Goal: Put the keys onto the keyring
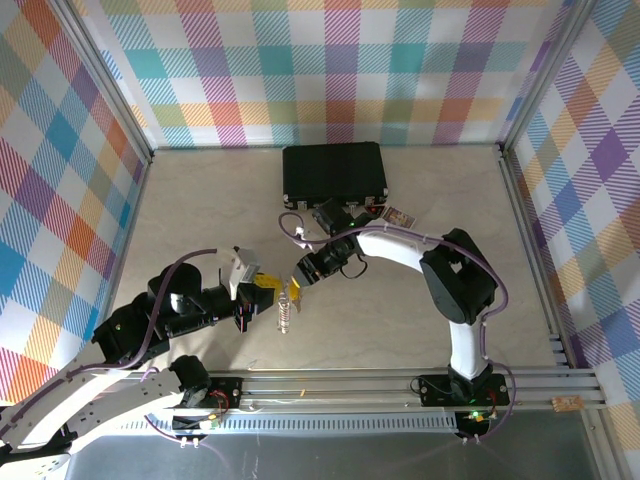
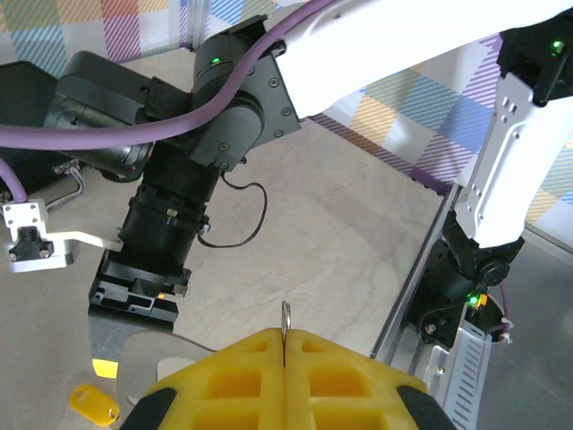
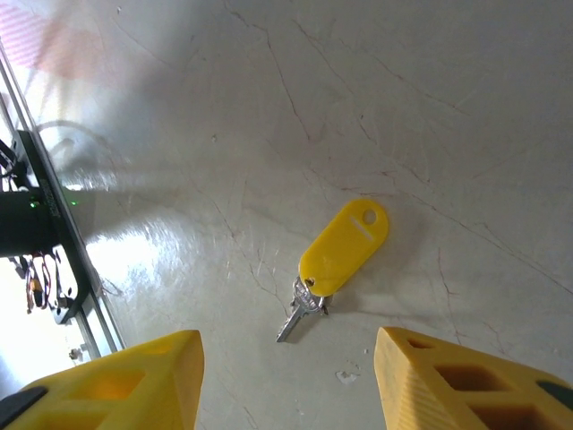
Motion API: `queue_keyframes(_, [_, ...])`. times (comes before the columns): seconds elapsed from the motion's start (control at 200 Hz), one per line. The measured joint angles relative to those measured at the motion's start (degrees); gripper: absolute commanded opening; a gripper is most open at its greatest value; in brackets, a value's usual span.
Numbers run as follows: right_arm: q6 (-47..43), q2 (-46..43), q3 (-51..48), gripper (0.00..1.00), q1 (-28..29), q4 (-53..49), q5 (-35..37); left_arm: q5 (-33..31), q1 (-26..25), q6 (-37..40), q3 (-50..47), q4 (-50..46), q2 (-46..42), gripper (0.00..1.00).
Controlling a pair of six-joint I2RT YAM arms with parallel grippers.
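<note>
Behind, the case (image 1: pixel 334 170) sits closed; left tool (image 2: pixel 286 340) pinches the keyring (image 2: pixel 286 315), right tool (image 3: pixel 286 358) gapes wide over the key (image 3: pixel 345 246).

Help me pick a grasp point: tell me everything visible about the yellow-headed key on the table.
The key has an oval, glossy yellow plastic head with a small hole at its far end and a short silver metal blade at its near end. It lies flat on the pale marbled table, head farther from the camera than the blade. Only the table touches it; the open right gripper hovers near, its yellow fingers either side and clear of it.
</note>
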Motion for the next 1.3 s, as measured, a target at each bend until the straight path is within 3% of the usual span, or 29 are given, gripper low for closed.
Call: queue_keyframes(1.3, [-4.07, 8.74, 4.17, 0.28, 3.43, -3.54, 1.49, 0.37, 0.0, -0.07, -0.48, 0.42, -2.34, 0.0])
